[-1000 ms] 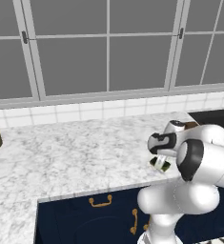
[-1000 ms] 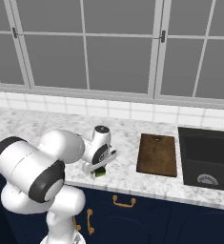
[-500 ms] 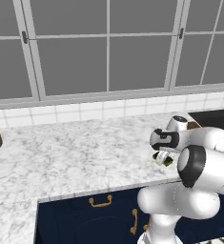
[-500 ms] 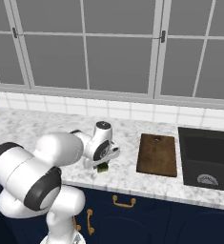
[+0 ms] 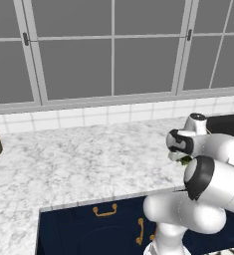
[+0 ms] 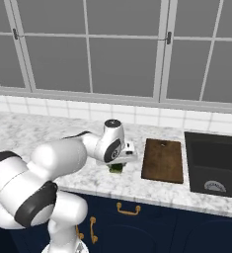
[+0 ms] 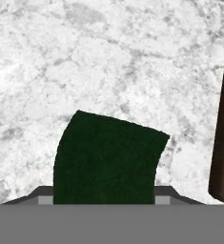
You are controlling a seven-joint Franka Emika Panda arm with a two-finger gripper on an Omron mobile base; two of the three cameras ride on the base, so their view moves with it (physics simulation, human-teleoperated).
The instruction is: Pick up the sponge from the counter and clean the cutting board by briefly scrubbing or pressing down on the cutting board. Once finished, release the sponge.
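Since 1 s ago the gripper (image 6: 117, 166) has carried the sponge (image 6: 117, 168) closer to the cutting board (image 6: 162, 159), camera unchanged. The sponge sits pinched between the 2 fingers, dark green face toward the hand camera (image 7: 106, 159), just above the counter (image 6: 33, 132), near the board's left edge but not over it. Whether it touches the marble, I can't tell. From the left base view the sponge (image 5: 185, 160) peeks out under the wrist. The sink (image 6: 215, 165) lies right of the board.
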